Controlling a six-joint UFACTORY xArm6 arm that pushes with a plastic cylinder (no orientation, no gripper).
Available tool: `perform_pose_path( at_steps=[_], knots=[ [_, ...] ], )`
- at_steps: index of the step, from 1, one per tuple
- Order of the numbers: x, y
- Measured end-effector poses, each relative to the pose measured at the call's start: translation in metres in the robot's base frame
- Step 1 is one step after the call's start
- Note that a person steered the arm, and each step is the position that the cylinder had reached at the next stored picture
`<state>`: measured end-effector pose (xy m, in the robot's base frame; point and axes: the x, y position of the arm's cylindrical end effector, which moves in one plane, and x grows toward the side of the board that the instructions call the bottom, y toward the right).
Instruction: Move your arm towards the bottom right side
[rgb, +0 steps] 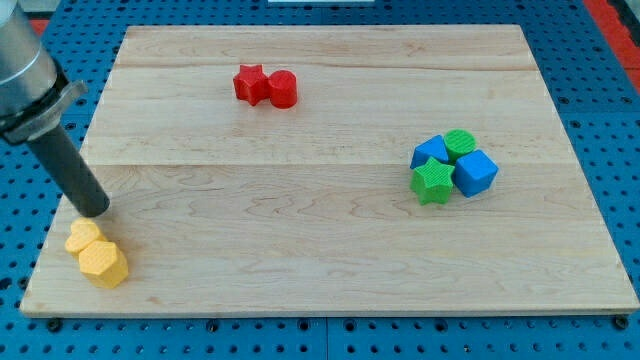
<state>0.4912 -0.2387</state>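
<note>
My rod comes down from the view's top left, and my tip (95, 211) rests on the wooden board (320, 250) near its left edge. Two yellow blocks (97, 254), the lower one hexagonal, lie just below the tip, close to the bottom left corner. A red star (249, 83) and a red cylinder (283, 89) touch each other at the top middle. At the right sit a blue block (431, 152), a green cylinder (460, 142), a green star (432, 182) and a blue cube (475, 173), clustered together.
The board lies on a blue perforated base (600, 90) that surrounds it on all sides.
</note>
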Motion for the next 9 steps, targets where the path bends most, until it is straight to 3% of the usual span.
perform_pose_path(
  at_steps=[1,2,3,9],
  knots=[
    [-0.025,0.059],
    [0.0,0.148],
    [0.006,0.172],
    [0.006,0.125]
  ],
)
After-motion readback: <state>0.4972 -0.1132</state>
